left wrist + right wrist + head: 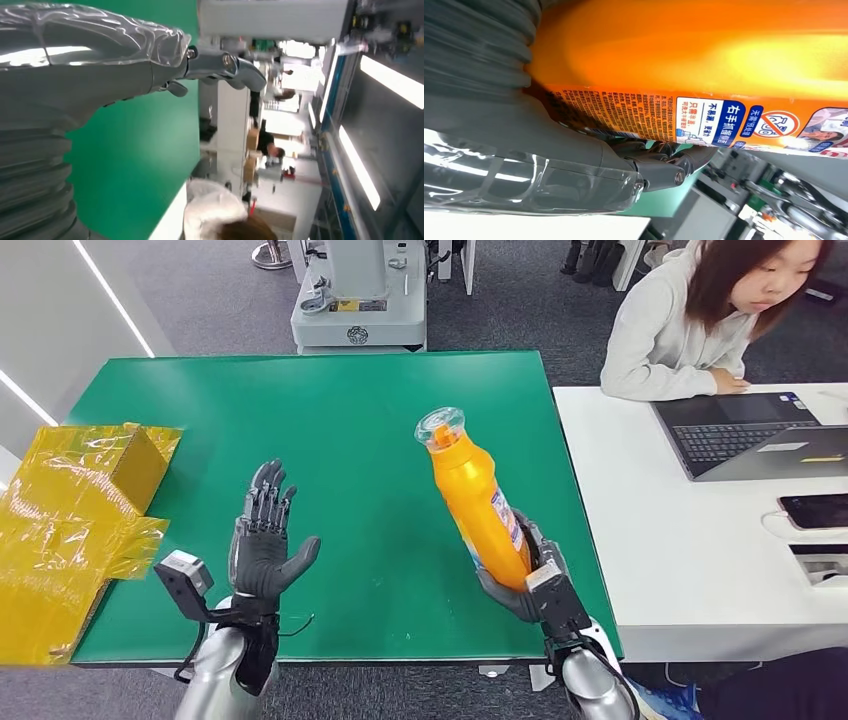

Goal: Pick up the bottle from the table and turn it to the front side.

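Orange bottle (480, 502) is off the green tabletop (350, 420), gripped low on its body by the right hand (528, 580), neck tilted away toward the far-left, clear cap uppermost. Label strip faces the right side. Left hand (262, 540) is raised over the tabletop, fingers spread, palm empty. Judged rigid plastic, smooth and likely slick — top-heavy lever when held at the base. A mid-body hold near the label would steady the turn; the left hand could support the neck.
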